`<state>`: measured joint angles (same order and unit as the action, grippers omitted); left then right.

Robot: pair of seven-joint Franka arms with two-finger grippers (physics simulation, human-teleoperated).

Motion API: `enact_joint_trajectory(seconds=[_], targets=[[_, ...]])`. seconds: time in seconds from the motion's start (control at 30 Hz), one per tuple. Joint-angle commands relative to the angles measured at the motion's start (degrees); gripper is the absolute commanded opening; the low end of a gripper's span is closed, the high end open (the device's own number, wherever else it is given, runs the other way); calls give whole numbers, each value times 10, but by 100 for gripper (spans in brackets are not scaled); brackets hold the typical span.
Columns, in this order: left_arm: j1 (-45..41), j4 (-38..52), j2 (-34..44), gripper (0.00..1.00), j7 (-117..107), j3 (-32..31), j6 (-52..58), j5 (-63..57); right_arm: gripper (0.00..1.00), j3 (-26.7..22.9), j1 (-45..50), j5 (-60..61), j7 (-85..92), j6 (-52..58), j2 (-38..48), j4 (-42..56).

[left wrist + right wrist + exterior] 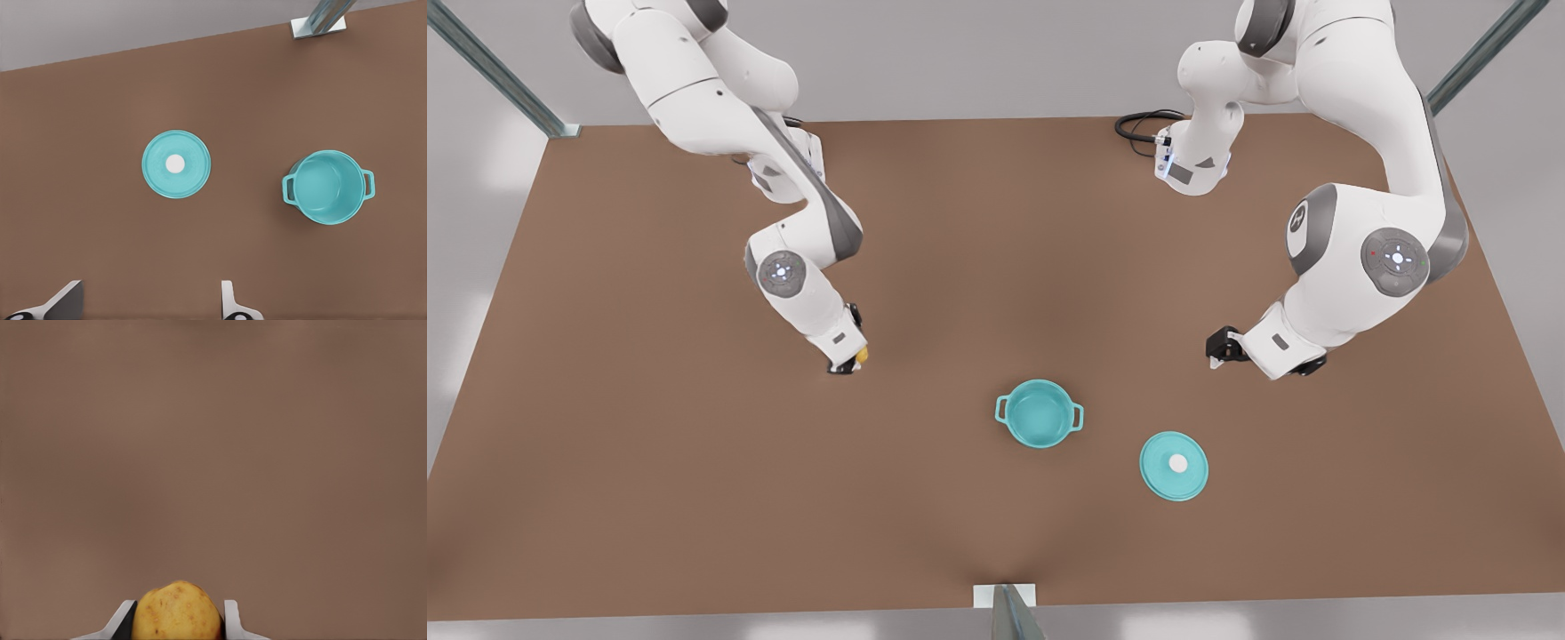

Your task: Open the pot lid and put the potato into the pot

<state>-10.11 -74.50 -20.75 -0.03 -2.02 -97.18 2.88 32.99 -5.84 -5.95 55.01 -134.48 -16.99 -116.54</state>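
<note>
The potato [177,611] is seen as a lumpy yellow-orange ball with small brownish specks, clamped between the two fingers of the right gripper [177,620]. In the front view that gripper [847,359] is found low over the brown counter [649,462] on the front view's left, with a spot of yellow potato [862,356] showing at its tip, well apart from the pot.

The pot [1040,412] is a small round teal vessel with a loop handle on each side and a teal inside; it stands uncovered near the counter's middle. The pot lid [1174,465], a flat teal disc with a white knob, lies flat on the counter beside the pot, toward the front view's right, not touching it.

The left gripper [150,303] is held above the counter on the front view's right [1221,348], its fingers spread wide with nothing between them, and pot [329,187] and lid [176,164] are looked down on by its camera.

The counter is plain and matte, bordered by pale grey floor and metal posts [498,71] at its corners. Bare surface lies between the potato and the pot, and wide margins are left to every edge
</note>
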Motion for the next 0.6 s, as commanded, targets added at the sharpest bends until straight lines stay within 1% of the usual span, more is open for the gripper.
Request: enact_joint_trajectory(seconds=[0.0,0.1,0.17,0.27,0.33,0.4,0.43,0.5,0.57], targets=[[0,0,0,100,3,0,-1,1,51,1,35,0,-215,20,-13,24],[-1,0,1,100,4,-1,-6,1,51,1,90,0,-286,20,-54,83],[0,-1,3,100,4,0,-5,2,51,0,131,-4,-338,47,-94,146],[0,0,2,100,4,0,-6,2,51,-4,178,-7,-388,48,-154,225],[0,0,2,100,4,0,-6,2,51,-17,210,-7,-396,48,-209,296],[0,0,1,100,4,0,-6,2,51,-59,260,-7,-399,45,-271,392],[0,0,1,100,4,0,-6,2,51,-62,268,-8,-398,43,-295,430],[0,-1,1,100,4,0,-6,2,50,-70,290,-8,-404,15,-338,498],[0,-1,1,100,4,0,-6,2,50,-71,292,-8,-406,-41,-358,510]])
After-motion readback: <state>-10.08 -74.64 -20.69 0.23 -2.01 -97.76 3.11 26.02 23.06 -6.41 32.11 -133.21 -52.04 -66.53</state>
